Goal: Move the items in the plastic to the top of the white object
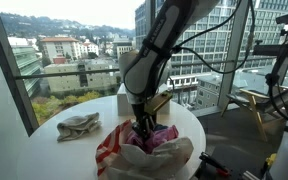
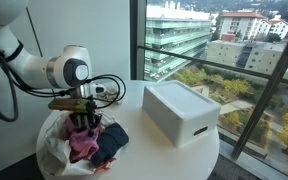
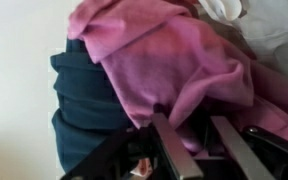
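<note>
A white plastic bag [image 2: 52,152] lies on the round table, also seen in an exterior view [image 1: 162,160]. It holds a pink cloth [image 2: 82,146] and a dark blue cloth [image 2: 112,140]. The white box [image 2: 179,110] stands beside the bag, and shows behind the arm in an exterior view [image 1: 124,100]. My gripper [image 2: 81,120] points down into the bag. In the wrist view its fingers [image 3: 199,140] are closing on a fold of the pink cloth [image 3: 164,60], with the blue cloth [image 3: 84,105] beside it.
A crumpled grey-white towel [image 1: 79,125] lies on the round white table [image 1: 54,150], away from the bag. A red-striped piece [image 1: 109,145] sits at the bag's edge. Large windows stand close behind the table. Cables hang from the arm.
</note>
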